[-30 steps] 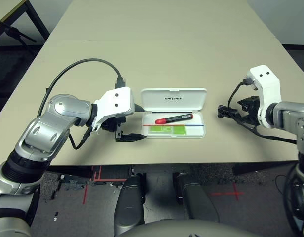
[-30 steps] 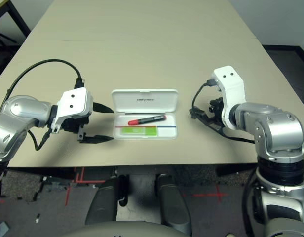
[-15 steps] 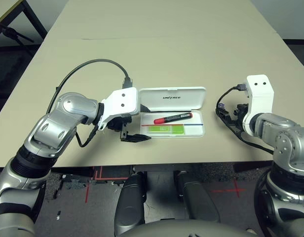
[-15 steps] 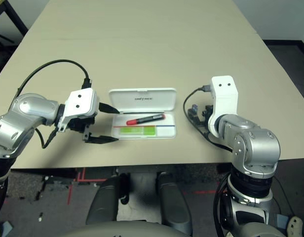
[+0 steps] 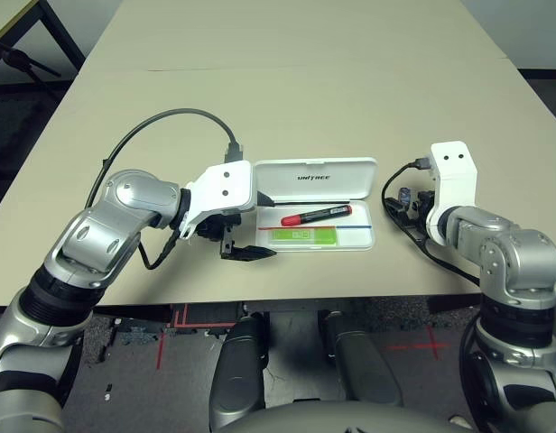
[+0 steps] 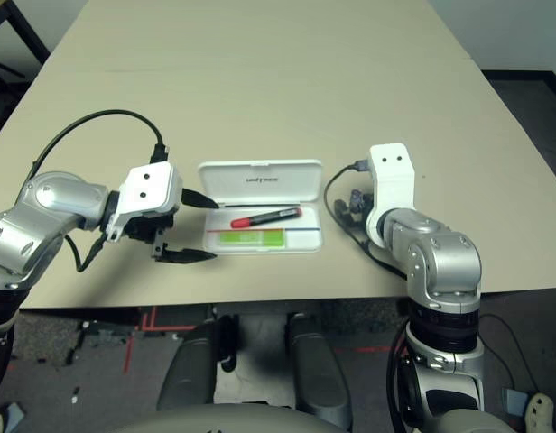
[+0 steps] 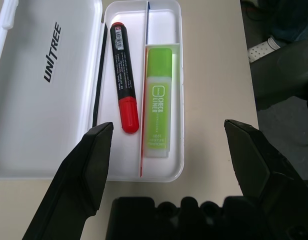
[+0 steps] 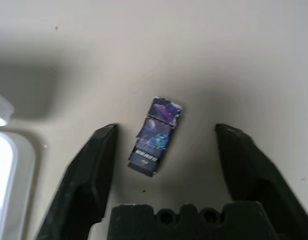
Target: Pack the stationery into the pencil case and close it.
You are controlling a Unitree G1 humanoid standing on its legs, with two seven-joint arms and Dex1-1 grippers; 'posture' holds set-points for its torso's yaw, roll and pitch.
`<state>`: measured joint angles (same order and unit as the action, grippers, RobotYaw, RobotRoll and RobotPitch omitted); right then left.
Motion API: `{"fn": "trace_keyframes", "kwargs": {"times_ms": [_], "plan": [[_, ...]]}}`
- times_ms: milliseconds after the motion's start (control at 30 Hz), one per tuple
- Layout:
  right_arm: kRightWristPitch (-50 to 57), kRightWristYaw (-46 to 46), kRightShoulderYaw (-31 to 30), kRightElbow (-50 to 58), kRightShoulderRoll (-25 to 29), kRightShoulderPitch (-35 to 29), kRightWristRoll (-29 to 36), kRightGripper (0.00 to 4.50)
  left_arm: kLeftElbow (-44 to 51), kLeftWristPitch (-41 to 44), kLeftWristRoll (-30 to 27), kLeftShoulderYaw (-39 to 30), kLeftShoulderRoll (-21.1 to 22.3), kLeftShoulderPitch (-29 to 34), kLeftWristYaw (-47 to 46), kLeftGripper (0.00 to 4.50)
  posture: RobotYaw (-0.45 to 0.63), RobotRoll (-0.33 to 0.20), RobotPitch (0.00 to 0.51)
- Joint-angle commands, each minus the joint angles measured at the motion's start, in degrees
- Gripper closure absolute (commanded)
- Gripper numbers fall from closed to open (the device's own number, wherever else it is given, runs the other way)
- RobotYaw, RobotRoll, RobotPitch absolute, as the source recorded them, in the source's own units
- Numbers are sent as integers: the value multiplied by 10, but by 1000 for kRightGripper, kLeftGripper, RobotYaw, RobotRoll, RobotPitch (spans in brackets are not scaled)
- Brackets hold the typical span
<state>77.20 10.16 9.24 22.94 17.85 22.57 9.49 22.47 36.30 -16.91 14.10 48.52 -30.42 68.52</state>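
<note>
Left gripper (image 5: 246,225) spread wide, empty, at the left end of the open pencil case (image 5: 319,215), 1 finger by the lid edge, 1 off the tray's near corner. Tray holds 4 items: a thin black one along the hinge, red marker (image 5: 316,216), thin red-and-blue pencil and, nearest the robot, green highlighter (image 5: 303,235). Right gripper (image 8: 166,155) parted, holding nothing, fingers either side of the small purplish block (image 8: 156,136), which lies flat on the table (image 5: 296,99) just right of the case; no contact seen. Table is plain beige; dark floor with red tape marks below its near edge.
</note>
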Motion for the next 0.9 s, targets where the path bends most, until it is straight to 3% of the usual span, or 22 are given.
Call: {"fn": "trace_keyframes", "kwargs": {"times_ms": [33,167,267,367,500,633,767,900], "plan": [[-7,5,-19,-22,5,-15,2,1704,17,6,-6,1,7,7,-2,0,-20,0,218],[-2,10,-22,-19,13,-14,7,3299,18,8,-5,1,8,8,-2,0,-19,0,218],[2,19,-24,-18,29,-11,11,4169,20,10,-6,1,8,9,-2,0,-20,0,219],[-2,45,-32,-16,66,-8,20,4168,19,10,-4,3,8,8,-2,0,-23,0,219],[-132,198,-112,-35,238,-31,30,4168,14,7,-2,7,5,4,0,0,-30,0,217],[-239,301,-129,-73,322,-48,36,4168,12,5,-1,10,3,4,0,0,-34,0,218],[-370,414,-130,-120,383,-54,41,4168,11,3,1,12,3,4,1,0,-36,0,213],[-480,509,-126,-157,402,-48,54,4168,9,2,2,12,3,4,1,0,-36,0,211]]}}
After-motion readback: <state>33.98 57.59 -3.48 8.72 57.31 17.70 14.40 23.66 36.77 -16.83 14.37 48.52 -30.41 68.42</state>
